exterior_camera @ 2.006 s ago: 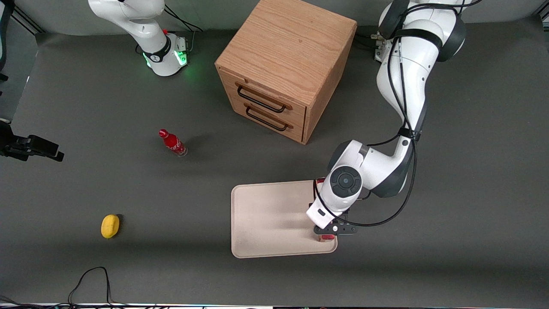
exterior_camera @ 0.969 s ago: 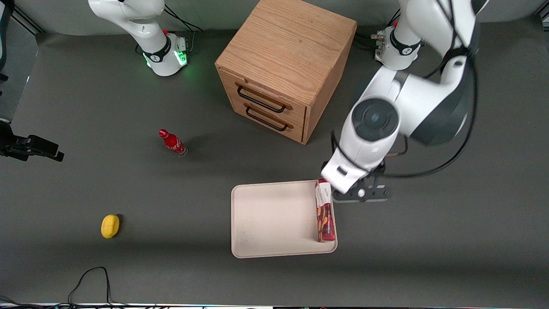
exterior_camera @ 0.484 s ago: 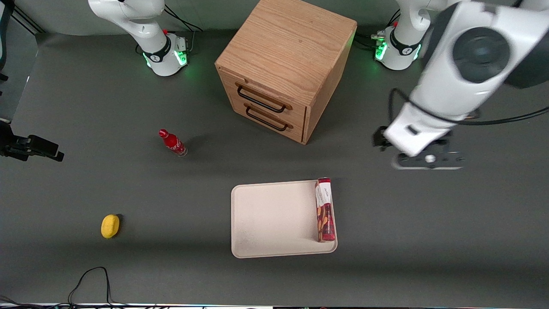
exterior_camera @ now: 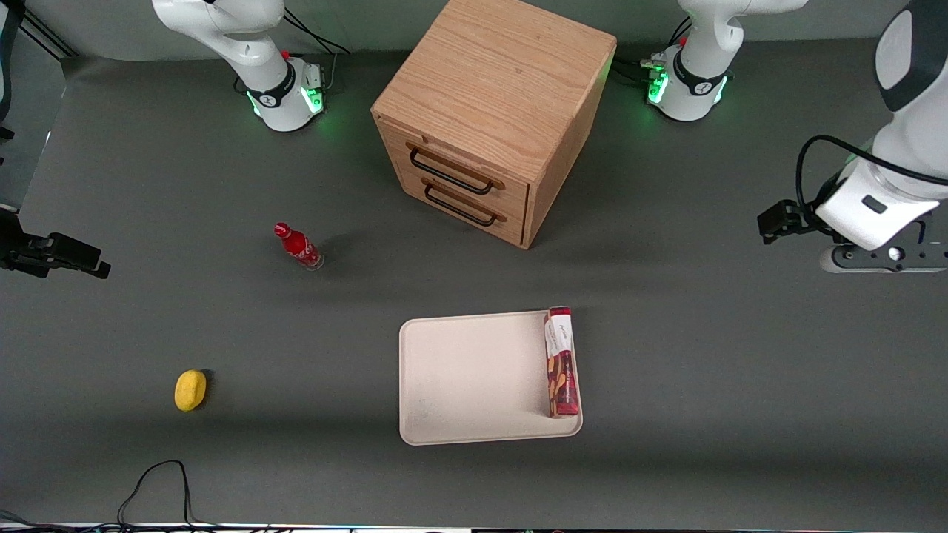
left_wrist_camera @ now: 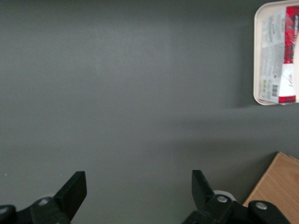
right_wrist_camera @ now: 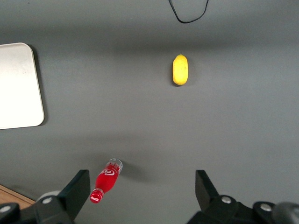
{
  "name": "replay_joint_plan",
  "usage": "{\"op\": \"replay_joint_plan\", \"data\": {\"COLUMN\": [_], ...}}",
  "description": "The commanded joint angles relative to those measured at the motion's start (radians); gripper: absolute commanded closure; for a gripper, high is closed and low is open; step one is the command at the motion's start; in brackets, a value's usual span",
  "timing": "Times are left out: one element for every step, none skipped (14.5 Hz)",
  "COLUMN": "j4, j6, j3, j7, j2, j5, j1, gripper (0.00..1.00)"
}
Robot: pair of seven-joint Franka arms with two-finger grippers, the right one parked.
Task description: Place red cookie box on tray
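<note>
The red cookie box (exterior_camera: 561, 363) lies flat on the cream-white tray (exterior_camera: 474, 377), along the tray's rim toward the working arm's end, its white label end farther from the front camera. The left wrist view shows the label end of the box (left_wrist_camera: 285, 56) inside the tray's rim (left_wrist_camera: 256, 56). My left gripper (exterior_camera: 885, 255) hangs high over bare table, well away from the tray toward the working arm's end. It is open (left_wrist_camera: 138, 186), with only grey table surface between its fingers (left_wrist_camera: 74, 190).
A wooden drawer cabinet (exterior_camera: 492, 111) with two black handles stands farther from the front camera than the tray. Toward the parked arm's end stand a small red bottle (exterior_camera: 298, 246) and a yellow lemon (exterior_camera: 190, 389). A black cable (exterior_camera: 152, 481) loops at the table's front edge.
The gripper was down over the box on the tray, then let go, rose and swung away toward the working arm's end. The box stays on the tray.
</note>
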State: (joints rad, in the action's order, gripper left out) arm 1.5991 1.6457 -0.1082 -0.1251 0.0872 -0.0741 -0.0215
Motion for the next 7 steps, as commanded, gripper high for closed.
{"op": "replay_joint_plan", "data": {"j4": [0.079, 0.079, 0.071, 0.070, 0.064, 0.056, 0.053], "j6": [0.068, 0.075, 0.082, 0.095, 0.098, 0.095, 0.085], "j3": [-0.001, 0.001, 0.021, 0.056, 0.088, 0.111, 0.111], "j7": [0.019, 0.021, 0.021, 0.022, 0.024, 0.025, 0.025], "j2": [-0.043, -0.041, -0.035, -0.035, -0.035, -0.034, -0.034], "j5": [0.013, 0.014, 0.017, 0.036, 0.057, 0.059, 0.059], "j1": [0.031, 0.041, 0.035, 0.022, -0.007, -0.021, -0.021], "gripper": [0.00, 0.00, 0.00, 0.00, 0.00, 0.00, 0.00]}}
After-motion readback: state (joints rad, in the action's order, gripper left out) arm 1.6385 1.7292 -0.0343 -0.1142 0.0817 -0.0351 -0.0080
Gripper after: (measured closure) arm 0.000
